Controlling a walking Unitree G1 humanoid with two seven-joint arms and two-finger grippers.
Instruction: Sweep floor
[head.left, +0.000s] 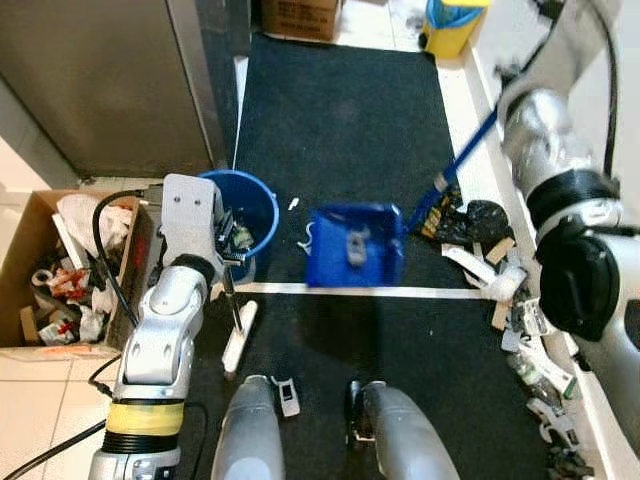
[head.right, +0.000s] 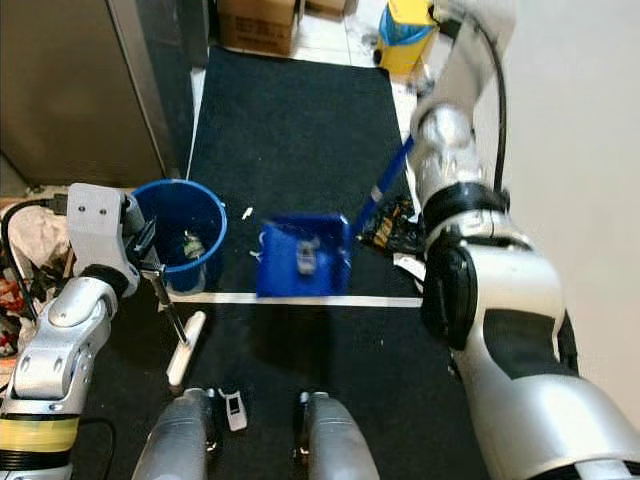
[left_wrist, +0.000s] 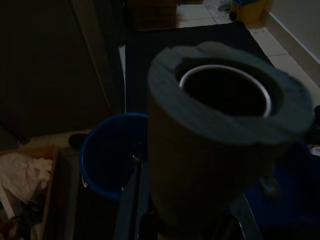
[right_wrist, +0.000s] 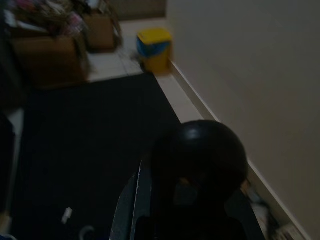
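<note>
Sweeping stage: right gripper (right_wrist: 200, 165) clenched on blue dustpan (head.left: 462, 160), left gripper (head.left: 232, 262) grasping broom (head.left: 355, 245) handle; next, litter (head.left: 505, 285) in pan needed tipping into bucket.

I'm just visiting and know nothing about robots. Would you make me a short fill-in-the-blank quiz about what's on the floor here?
1. The square dustpan held above the dark mat is coloured ____.
2. The round blue bucket stands on the robot's ____ side of the dustpan.
3. Across the mat, just in front of the dustpan, runs a strip of ____ tape.
4. Far off by the wall stands a ____ bin with a blue liner.

Missing words: blue; left; white; yellow
</note>
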